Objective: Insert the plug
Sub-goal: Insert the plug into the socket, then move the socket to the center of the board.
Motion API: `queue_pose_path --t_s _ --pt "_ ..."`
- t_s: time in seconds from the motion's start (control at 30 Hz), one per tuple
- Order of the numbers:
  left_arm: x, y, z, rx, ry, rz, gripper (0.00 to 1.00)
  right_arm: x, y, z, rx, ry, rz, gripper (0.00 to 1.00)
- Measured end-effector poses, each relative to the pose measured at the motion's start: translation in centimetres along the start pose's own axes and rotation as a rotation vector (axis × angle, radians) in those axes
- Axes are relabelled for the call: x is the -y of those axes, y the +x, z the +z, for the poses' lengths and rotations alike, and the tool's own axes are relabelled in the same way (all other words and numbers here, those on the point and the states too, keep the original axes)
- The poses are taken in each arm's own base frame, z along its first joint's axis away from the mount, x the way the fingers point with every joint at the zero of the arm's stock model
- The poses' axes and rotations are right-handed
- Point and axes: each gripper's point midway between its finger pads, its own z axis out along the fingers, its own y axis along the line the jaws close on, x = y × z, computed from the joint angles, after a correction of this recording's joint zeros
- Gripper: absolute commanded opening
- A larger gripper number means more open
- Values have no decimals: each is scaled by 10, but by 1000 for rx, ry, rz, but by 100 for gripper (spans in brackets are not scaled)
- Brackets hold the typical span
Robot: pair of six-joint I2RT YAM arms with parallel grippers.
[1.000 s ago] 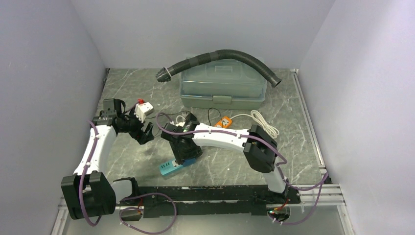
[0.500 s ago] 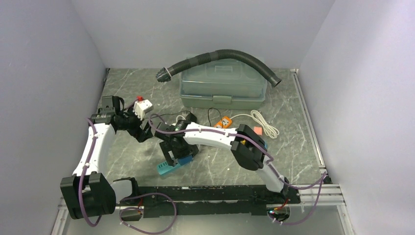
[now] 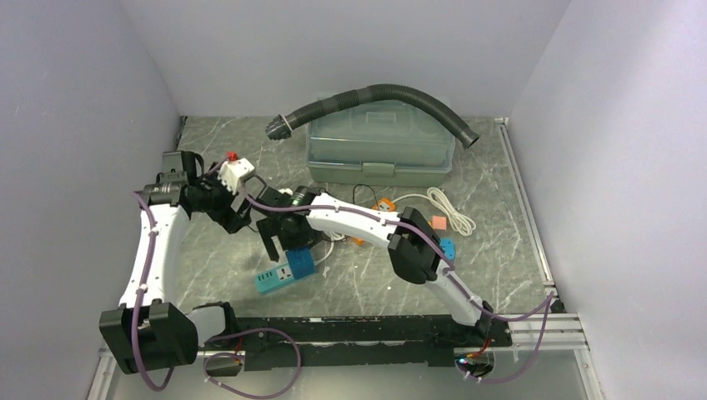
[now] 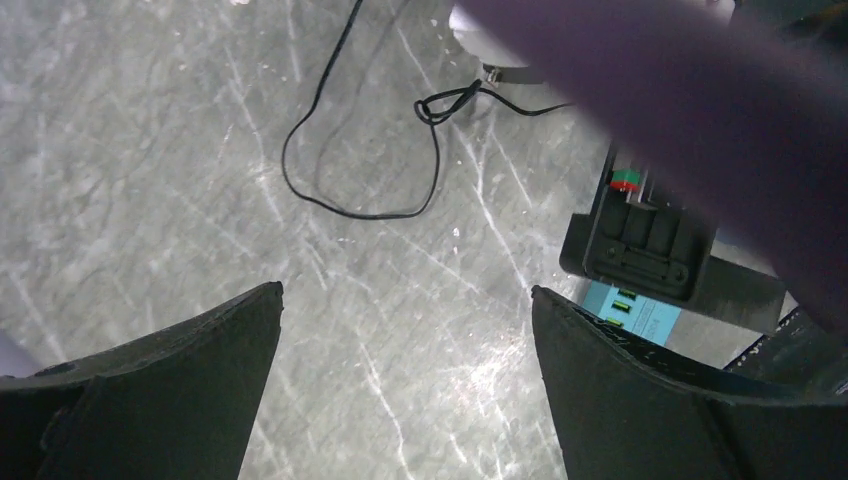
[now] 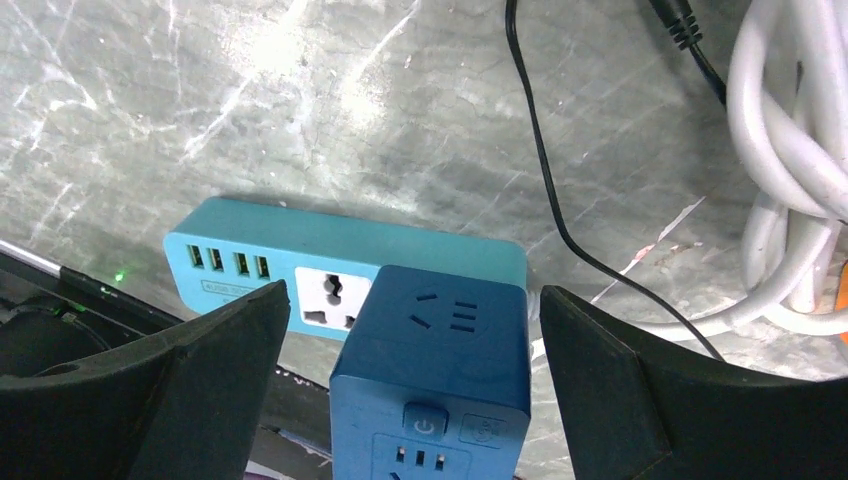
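Looking down from the right wrist, we find the plug (image 5: 430, 350), a dark blue cube, sitting on the right end of the pale blue strip (image 5: 250, 240). The strip lies flat on the table (image 3: 375, 283), just ahead of the arm bases. The right gripper (image 5: 415, 293) hangs directly over the plug with its fingers (image 5: 200, 380) spread wide. One finger stands on each side of the cube with a gap showing on both, so they clamp nothing.

The plug thus lies straight below this tool, and the line between the fingers runs along the strip's long axis. From above, that axis runs near-left to far-right, with the cube at the far-right end and the USB ports at the near-left end. The cube's socket face points up at the camera, so its pins must point down into the strip. Whether they are fully home we cannot tell.

The left gripper (image 4: 407, 292) is also spread and holds nothing. It sits off to the far left, over bare table and a black wire (image 4: 330, 205). The right arm is plainly nearer, so we judge any last press falls to it.
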Motion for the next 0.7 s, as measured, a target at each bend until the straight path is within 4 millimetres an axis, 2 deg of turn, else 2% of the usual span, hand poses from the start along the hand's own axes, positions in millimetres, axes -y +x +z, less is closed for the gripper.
queue_pose_path --t_s 0.1,0.2,0.3,0.37,0.43,0.47,0.5,0.53,0.6,0.67,0.7 --pt "-6 -9 -13 -9 -28 14 100 2 -6 -6 12 -11 -2 100" --pt "-12 -28 -29 4 -52 30 100 7 -9 -26 34 -35 -10 100" --pt "-20 -52 -46 36 -76 53 100 21 -15 -76 87 -105 2 100" --pt "-23 -64 -52 53 -76 60 100 40 -30 -114 159 -143 31 100" --pt "-25 -74 -55 65 -60 57 100 71 -50 -154 268 -168 82 100" --pt "-25 -79 -55 67 -45 55 100 93 -57 -171 322 -168 115 99" --pt "-24 -82 -54 67 -30 51 99 110 -58 -180 349 -159 141 97" --pt "-23 -85 -51 62 -11 53 99 136 -60 -186 380 -137 182 95" --pt "-11 -90 -40 46 47 67 99 182 -55 -183 397 -67 254 87" --pt "12 -97 -23 24 134 94 98 227 -41 -162 367 30 314 79" --pt "29 -101 -13 10 189 118 96 243 -33 -149 340 73 330 73"
